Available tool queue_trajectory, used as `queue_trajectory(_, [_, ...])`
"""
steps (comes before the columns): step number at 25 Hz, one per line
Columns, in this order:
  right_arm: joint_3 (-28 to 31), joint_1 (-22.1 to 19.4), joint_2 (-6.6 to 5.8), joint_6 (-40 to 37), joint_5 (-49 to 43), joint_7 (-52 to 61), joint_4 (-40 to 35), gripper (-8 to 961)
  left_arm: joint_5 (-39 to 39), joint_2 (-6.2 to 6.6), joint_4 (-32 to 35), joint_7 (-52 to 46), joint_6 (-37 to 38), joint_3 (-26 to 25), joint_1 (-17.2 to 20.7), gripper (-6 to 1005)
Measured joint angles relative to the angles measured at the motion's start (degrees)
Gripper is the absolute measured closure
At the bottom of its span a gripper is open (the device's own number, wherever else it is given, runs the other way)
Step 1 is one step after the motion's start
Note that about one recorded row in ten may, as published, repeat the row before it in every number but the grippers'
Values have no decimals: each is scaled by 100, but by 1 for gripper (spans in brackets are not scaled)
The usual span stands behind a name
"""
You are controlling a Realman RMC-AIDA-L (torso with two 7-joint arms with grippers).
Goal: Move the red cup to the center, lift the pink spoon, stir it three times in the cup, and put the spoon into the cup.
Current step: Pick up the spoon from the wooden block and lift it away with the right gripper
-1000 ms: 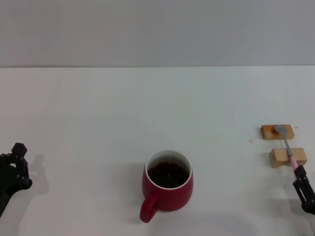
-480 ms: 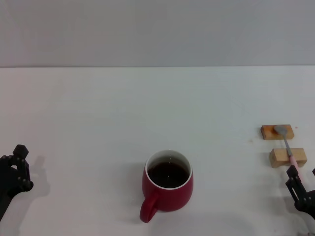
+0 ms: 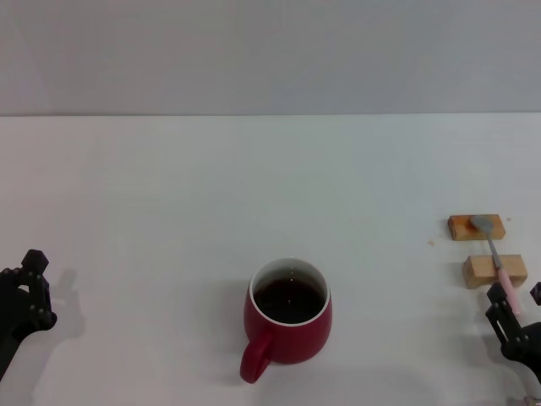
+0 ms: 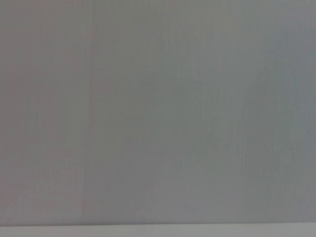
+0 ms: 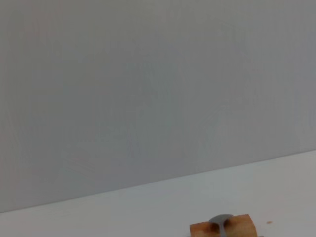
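The red cup stands at the near middle of the table, with dark liquid inside and its handle toward me. At the right, the pink spoon lies across two wooden blocks, and its grey bowl rests on the farther block. My right gripper is at the near right edge. It is open, with one finger on each side of the tip of the spoon's handle. My left gripper is parked at the near left, far from the cup.
The farther wooden block has an orange-stained top, and the nearer wooden block is plain. The farther block also shows in the right wrist view. White table runs back to a grey wall.
My right gripper has shifted a little. Two spread fingers now show on either side of the spoon's handle end, where one showed before. The cup, spoon and left arm have not moved.
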Motion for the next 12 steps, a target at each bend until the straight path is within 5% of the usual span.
queue_trajectory(12, [0,41,0,76,3,0,-9,454,0,0,18,-3,-30,0,-39,1001])
